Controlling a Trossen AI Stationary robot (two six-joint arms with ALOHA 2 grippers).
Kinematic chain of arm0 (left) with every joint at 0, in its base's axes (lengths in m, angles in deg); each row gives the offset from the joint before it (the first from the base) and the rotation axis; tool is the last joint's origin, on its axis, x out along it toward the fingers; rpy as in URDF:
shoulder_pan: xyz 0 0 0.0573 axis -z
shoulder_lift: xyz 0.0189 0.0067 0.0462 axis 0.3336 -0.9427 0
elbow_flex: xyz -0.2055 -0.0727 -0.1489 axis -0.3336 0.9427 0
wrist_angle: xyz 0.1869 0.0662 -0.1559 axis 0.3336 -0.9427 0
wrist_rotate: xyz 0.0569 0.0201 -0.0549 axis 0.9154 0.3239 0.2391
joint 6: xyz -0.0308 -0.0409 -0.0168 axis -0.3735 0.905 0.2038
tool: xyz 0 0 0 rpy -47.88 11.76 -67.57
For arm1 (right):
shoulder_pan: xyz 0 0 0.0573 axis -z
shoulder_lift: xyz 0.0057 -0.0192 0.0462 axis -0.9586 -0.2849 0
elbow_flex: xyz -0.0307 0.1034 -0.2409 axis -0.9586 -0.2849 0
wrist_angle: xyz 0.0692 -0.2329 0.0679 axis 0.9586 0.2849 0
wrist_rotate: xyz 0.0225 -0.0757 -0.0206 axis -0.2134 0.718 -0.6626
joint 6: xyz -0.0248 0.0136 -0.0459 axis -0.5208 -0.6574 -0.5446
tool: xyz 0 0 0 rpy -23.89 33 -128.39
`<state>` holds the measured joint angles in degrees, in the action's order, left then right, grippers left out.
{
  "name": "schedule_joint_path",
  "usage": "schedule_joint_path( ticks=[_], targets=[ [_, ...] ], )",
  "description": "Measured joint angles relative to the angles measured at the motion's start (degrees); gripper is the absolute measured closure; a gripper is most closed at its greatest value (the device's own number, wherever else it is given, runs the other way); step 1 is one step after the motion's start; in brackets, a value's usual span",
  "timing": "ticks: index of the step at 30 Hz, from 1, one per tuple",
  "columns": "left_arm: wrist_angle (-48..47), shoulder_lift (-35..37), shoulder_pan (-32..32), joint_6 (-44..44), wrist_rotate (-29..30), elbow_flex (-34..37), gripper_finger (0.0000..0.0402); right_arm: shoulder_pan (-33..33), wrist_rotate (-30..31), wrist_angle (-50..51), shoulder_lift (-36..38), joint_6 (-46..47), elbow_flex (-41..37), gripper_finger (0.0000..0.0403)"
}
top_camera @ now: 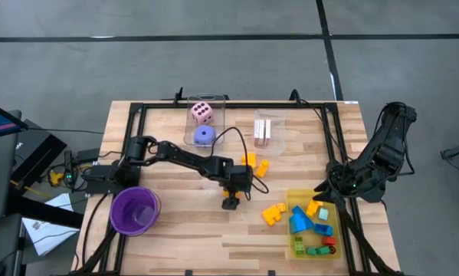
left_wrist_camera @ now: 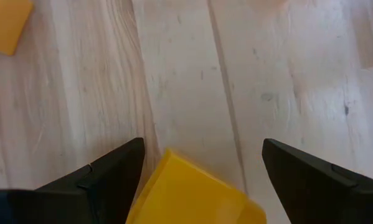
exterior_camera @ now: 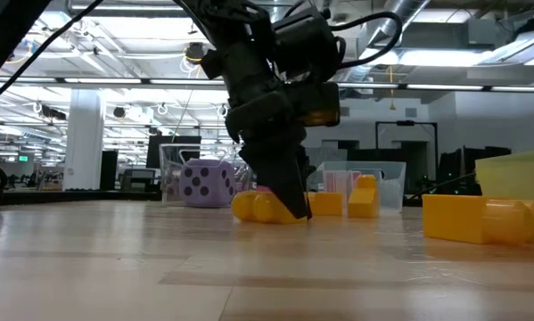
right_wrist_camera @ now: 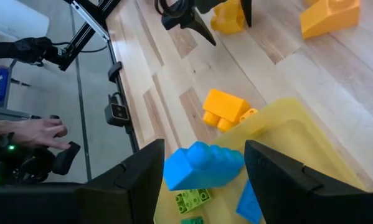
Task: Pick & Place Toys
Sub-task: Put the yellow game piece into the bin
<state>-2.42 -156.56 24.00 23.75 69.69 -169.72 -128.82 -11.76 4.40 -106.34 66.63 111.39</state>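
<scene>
A small yellow block (left_wrist_camera: 192, 193) lies on the wooden table, near the middle. My left gripper (left_wrist_camera: 202, 146) points steeply down over it, open, with one finger on each side; the high view shows the gripper (top_camera: 231, 198) there too. Two more yellow blocks (top_camera: 254, 163) lie just beyond it, and another yellow block (top_camera: 273, 213) rests beside the yellow tray (top_camera: 296, 244). Blue, green and red blocks lie in the tray. My right gripper (right_wrist_camera: 205, 146) hovers open above the tray's far end, over a blue block (right_wrist_camera: 202, 165), holding nothing. My left gripper straddles the yellow block from above, its fingers pointing down. One finger (left_wrist_camera: 121, 171) stands right at the block's edge (left_wrist_camera: 154, 180), and I cannot tell whether they touch. The other finger stands clear of it. The block rests on the table.
A purple cup (top_camera: 135, 211) stands at the near left. Two clear boxes at the far side hold a pink die (top_camera: 202, 113), a purple die (top_camera: 204, 136) and cards (top_camera: 262, 132). A person's hand (right_wrist_camera: 40, 130) shows beyond the table's edge.
</scene>
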Motion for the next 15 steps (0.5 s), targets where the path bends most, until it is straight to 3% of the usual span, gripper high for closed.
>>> schedule_joint_path(
  ticks=[9, 15],
  targets=[
    [-2.0, 1.4, 0.0, -5.6, 5.78, 0.28, 0.0078, 0.0, 0.0, 0.48, -0.02, -0.16, 0.0, 0.0188],
    [-2.34, 2.18, -0.08, -8.57, 5.88, 0.28, 0.0104, 0.0, 0.0, 0.69, -0.01, -0.16, 0.0, 0.0188]
  ],
)
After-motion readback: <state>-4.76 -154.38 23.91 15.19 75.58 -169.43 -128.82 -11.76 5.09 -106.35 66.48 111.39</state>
